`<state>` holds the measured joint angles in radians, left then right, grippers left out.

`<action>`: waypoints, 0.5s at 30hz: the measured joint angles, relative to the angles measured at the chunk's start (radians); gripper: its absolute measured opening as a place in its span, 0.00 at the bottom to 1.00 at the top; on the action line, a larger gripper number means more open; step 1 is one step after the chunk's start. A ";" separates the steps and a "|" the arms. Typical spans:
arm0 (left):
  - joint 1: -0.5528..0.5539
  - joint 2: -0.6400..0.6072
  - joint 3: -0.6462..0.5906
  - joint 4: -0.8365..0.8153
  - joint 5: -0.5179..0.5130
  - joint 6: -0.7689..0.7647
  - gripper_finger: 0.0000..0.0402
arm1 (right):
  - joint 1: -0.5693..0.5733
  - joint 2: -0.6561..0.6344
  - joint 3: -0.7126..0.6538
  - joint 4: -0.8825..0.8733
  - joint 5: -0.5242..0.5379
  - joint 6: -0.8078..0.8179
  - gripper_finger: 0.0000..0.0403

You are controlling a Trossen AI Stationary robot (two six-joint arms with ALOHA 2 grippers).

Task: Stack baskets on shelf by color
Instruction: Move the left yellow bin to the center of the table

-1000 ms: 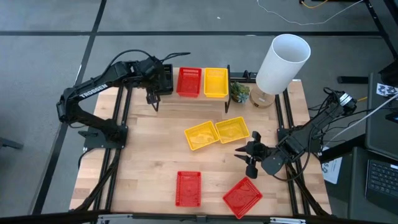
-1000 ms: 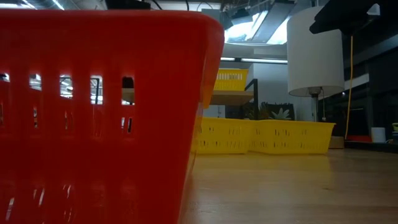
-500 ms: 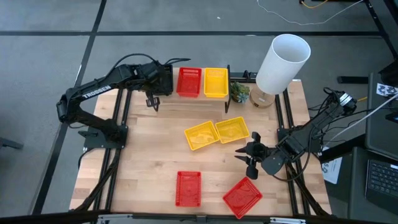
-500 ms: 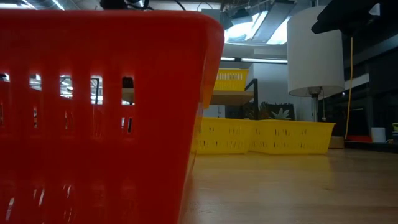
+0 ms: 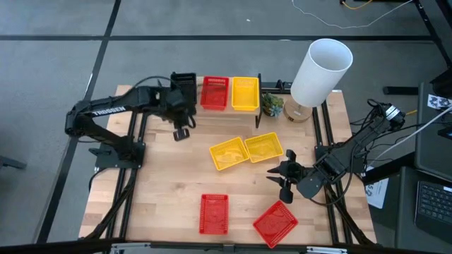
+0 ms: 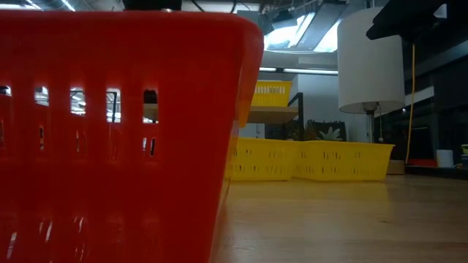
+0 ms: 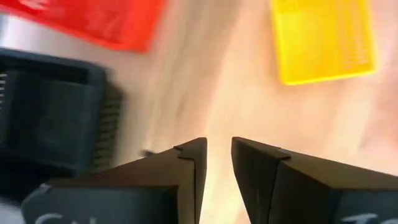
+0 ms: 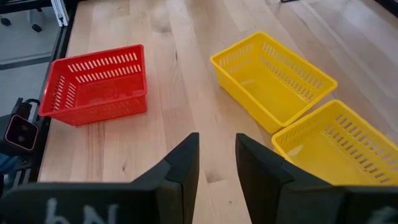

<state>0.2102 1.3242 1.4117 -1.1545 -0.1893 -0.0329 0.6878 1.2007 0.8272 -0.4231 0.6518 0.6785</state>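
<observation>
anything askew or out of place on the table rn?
One red basket at the front right lies rotated against the table edges, unlike the square red basket beside it. The two loose yellow baskets also lie slightly tilted, touching each other. Nothing spilled or visibly damaged.

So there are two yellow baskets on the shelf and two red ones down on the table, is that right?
Not quite. Only one yellow basket sits on the shelf, beside a red basket. The high view shows the other two yellow baskets on the table. Two red ones do lie on the table.
</observation>
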 joint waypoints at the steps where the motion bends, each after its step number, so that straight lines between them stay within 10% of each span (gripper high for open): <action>1: -0.028 0.004 0.000 0.000 0.001 -0.030 0.17 | 0.000 0.000 0.000 0.000 0.000 0.008 0.26; 15: -0.422 0.046 -0.047 -0.009 -0.002 -0.192 0.17 | -0.106 0.119 0.000 -0.001 -0.061 0.129 0.26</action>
<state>-0.2122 1.3700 1.3644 -1.1635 -0.1910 -0.2247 0.5816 1.3201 0.8268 -0.4236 0.5907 0.8070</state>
